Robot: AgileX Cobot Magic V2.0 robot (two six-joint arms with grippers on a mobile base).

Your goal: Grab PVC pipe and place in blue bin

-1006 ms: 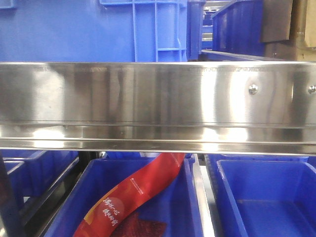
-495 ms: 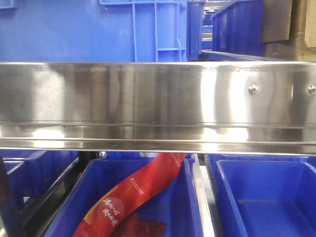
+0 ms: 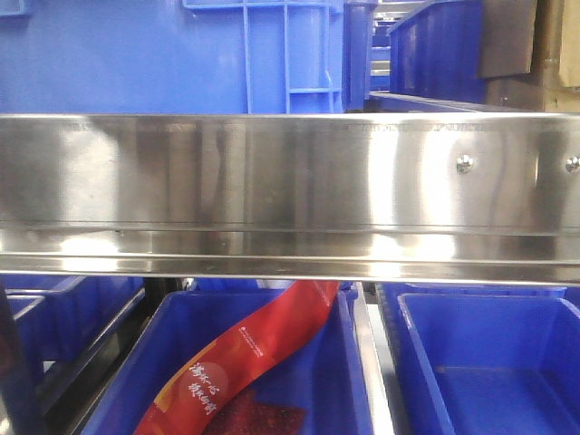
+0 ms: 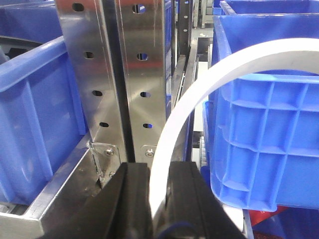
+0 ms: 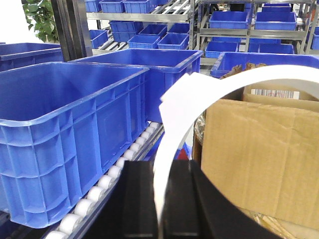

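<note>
Beneath the rail (image 3: 290,181), a blue bin (image 3: 489,372) sits cropped.

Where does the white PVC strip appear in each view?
Front: not in it; a steel rail crosses the frame.
Left wrist: the white PVC strip curves up from the left gripper at bottom centre, arcing right.
Right wrist: it curves up from the right gripper, arcing right above the cardboard box.
Shared landmark: blue bins.
</note>
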